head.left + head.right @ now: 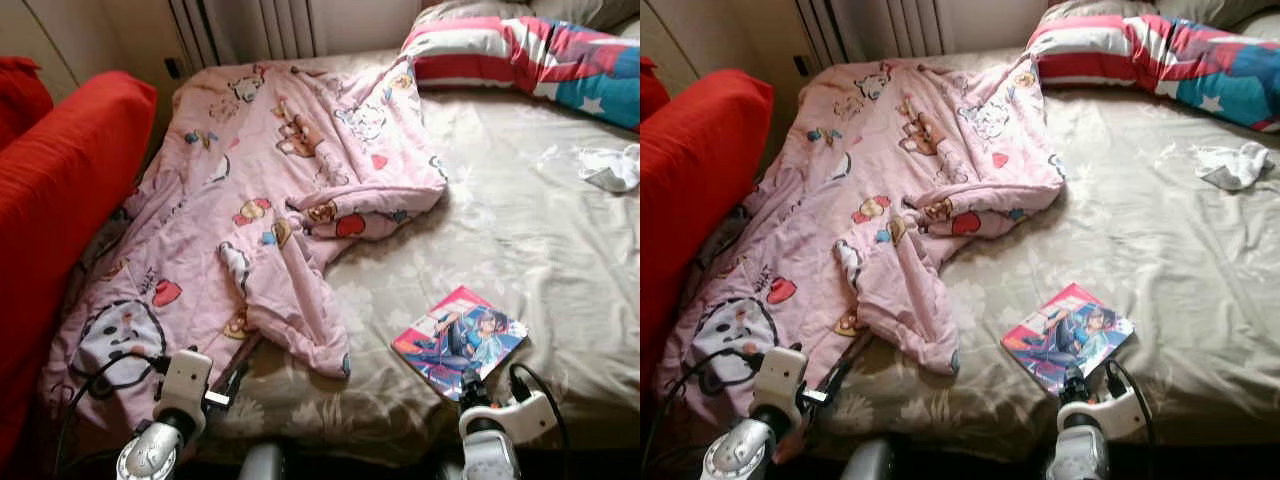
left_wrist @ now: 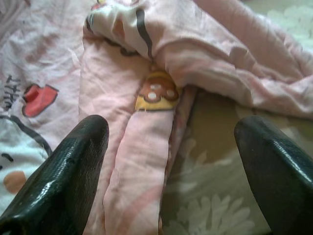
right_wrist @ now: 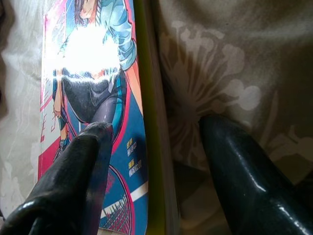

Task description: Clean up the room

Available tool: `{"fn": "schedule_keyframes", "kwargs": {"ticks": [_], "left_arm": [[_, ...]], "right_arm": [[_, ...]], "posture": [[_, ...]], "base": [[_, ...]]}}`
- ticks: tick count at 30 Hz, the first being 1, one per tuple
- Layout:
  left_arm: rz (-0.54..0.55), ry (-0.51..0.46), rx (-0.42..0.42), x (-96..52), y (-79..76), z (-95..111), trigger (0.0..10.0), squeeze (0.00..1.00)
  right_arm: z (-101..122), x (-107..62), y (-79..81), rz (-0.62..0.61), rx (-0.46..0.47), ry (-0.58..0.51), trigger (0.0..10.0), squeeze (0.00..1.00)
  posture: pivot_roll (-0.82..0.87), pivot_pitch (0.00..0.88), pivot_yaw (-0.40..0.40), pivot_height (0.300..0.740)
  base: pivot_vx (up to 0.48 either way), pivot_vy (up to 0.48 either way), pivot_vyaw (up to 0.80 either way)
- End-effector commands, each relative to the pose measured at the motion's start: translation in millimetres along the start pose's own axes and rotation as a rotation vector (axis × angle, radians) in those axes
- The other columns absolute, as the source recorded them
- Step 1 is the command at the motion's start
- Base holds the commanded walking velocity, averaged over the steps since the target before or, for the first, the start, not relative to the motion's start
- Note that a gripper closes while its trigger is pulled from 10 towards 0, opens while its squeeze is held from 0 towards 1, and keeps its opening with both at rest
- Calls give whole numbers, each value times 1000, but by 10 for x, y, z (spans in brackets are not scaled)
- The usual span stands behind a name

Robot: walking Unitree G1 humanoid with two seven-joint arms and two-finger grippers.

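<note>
Book (image 1: 459,341) flat on bed (image 1: 540,230), near its front edge, just ahead of right tool (image 3: 154,161); spine between spread empty fingers. Left tool (image 2: 171,166) open, empty, over blanket (image 1: 260,200).

Both eye views look forward and down from the robot's head over the bed (image 1: 560,240), sharing the pink blanket (image 1: 280,190), the comic book (image 1: 458,340) and the striped pillow (image 1: 520,50). The left wrist camera sits very near the blanket's folded edge (image 2: 146,161), looking along its hand (image 2: 171,161). The right wrist camera looks along the right hand (image 3: 154,166), close above the book's edge (image 3: 146,122).
</note>
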State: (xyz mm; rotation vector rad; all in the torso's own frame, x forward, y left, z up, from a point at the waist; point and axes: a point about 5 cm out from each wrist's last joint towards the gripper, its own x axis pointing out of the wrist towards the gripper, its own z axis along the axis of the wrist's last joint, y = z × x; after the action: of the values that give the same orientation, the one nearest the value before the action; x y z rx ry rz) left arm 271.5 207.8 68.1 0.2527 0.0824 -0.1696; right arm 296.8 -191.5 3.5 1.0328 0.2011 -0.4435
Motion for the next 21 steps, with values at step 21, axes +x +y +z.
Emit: {"fn": "schedule_keyframes", "kwargs": {"ticks": [21], "left_arm": [[-31, 58, 37, -175, -7, -72, 10000, 0]], "right_arm": [[-132, -19, 41, 55, 77, 69, 10000, 0]], "posture": [[157, 311, 140, 605]], "base": [[0, 0, 0]]}}
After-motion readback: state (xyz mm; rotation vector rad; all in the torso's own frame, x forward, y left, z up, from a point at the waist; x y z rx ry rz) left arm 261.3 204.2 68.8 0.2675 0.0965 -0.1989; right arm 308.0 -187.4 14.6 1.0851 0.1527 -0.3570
